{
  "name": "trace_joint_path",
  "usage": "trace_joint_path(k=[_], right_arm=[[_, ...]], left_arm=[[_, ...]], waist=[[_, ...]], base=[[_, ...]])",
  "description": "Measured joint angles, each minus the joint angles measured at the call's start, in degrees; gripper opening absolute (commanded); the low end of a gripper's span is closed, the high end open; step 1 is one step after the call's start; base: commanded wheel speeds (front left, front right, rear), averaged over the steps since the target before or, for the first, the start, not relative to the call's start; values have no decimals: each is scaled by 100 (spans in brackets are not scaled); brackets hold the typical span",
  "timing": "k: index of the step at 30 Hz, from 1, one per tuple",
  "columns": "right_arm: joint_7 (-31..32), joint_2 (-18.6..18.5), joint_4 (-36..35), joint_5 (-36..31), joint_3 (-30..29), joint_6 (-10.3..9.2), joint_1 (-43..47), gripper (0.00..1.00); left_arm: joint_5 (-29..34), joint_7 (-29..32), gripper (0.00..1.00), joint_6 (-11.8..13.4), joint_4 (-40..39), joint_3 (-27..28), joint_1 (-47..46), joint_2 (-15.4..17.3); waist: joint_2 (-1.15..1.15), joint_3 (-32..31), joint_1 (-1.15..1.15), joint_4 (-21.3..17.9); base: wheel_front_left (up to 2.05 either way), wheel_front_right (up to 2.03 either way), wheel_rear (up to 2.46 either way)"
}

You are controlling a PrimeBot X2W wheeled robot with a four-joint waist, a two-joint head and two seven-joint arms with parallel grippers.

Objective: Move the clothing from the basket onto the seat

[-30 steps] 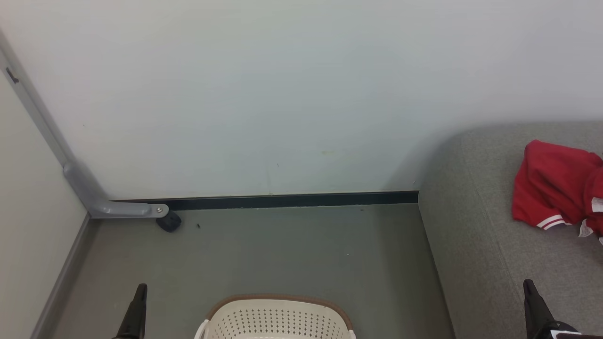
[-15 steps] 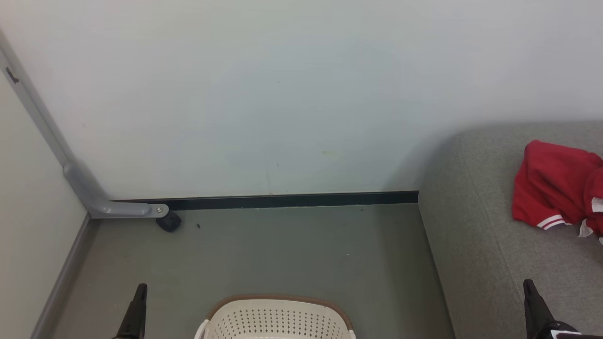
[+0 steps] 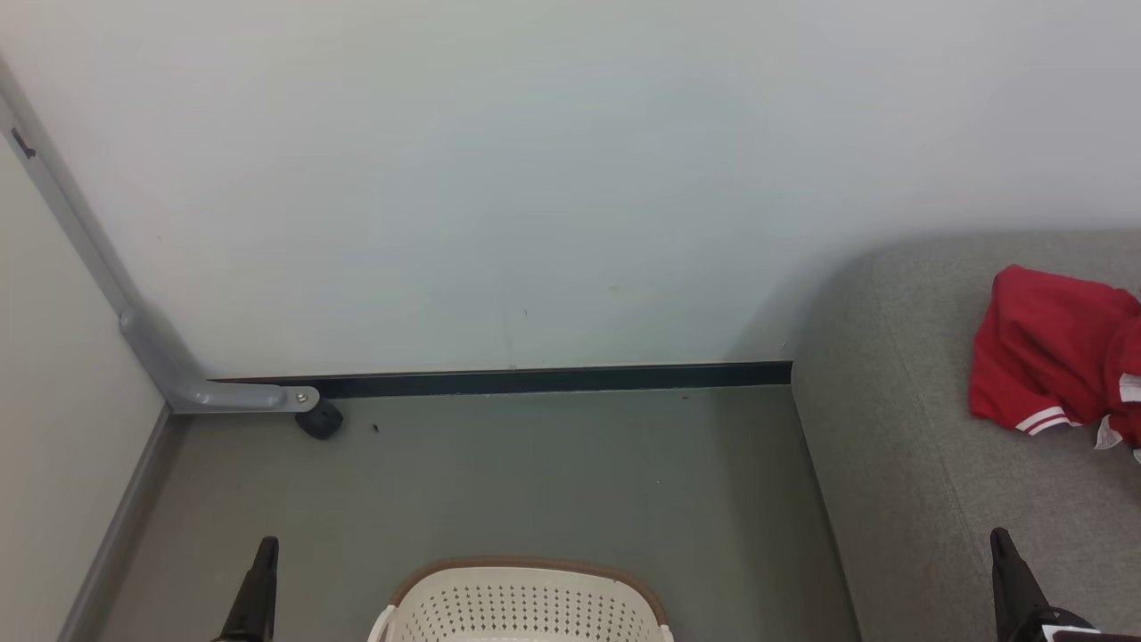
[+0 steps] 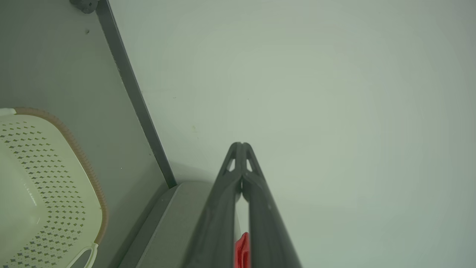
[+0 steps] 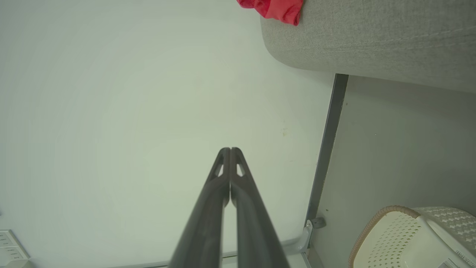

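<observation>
Clothing [image 3: 1052, 352] lies on seat [image 3: 900, 464], well apart from basket [image 3: 526, 606]. Nothing's moved over last sec; both grippers, left [image 4: 241, 146] & right [image 5: 227, 150], clenched empty. Prob done.

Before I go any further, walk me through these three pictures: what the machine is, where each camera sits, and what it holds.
This is a wheeled robot with two arms. The head view looks down at the floor: the left gripper shows at lower left, the right gripper at lower right. Between them stands the cream basket. Red clothing lies on the grey seat at right. The other two pictures come from wrist cameras looking along each gripper's fingers, which are pressed together, holding nothing: left, right. Whether anything remains inside the basket cannot be seen.
</observation>
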Motion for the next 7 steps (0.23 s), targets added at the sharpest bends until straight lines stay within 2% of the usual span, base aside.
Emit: trace_joint_path(k=[7], right_arm=[[0, 0, -1, 0, 0, 0, 0, 0]], left_arm=[[-4, 0, 0, 0, -1, 0, 0, 0]], waist=[[0, 0, 0, 0]], base=[[0, 0, 0]])
